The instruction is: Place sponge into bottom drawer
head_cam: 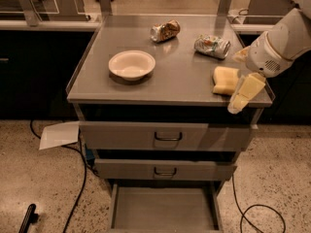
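Gripper [243, 94] hangs tilted over the right front corner of the grey cabinet top [184, 84], below the white arm [278, 46] that comes in from 2 o'clock; it is released. At its 10 o'clock, just beside it, the sponge [225, 80] lies flat on the top; contact between the two cannot be told. Further off at 11 o'clock lies a crumpled packet [212, 46], and beyond that a crushed can [165, 30]; at 9 o'clock, well apart, stands a white bowl [131, 64]. Under the top, the upper drawer [167, 136] and middle drawer [165, 170] are closed; at 7 o'clock the bottom drawer [163, 210] is pulled out, its grey floor showing. On the floor at 8 o'clock lies a sheet of paper [59, 135].
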Robot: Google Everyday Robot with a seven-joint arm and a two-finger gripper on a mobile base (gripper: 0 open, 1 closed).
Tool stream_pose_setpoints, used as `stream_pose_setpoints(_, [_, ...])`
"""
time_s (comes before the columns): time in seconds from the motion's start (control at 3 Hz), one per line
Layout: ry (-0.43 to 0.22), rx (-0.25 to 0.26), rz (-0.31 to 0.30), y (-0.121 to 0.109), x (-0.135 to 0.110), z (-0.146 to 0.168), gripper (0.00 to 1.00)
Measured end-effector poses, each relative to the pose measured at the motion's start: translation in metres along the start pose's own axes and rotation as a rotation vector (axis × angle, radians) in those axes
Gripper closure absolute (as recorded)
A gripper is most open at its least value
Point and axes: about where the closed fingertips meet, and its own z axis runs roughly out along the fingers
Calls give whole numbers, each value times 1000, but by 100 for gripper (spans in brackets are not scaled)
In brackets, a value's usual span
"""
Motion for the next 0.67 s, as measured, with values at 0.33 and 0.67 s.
stream_pose_setpoints(0.33, [11, -1, 25, -5, 9, 14, 0])
stream_pose_setpoints(0.67, [32, -7, 43, -7, 17, 28, 0])
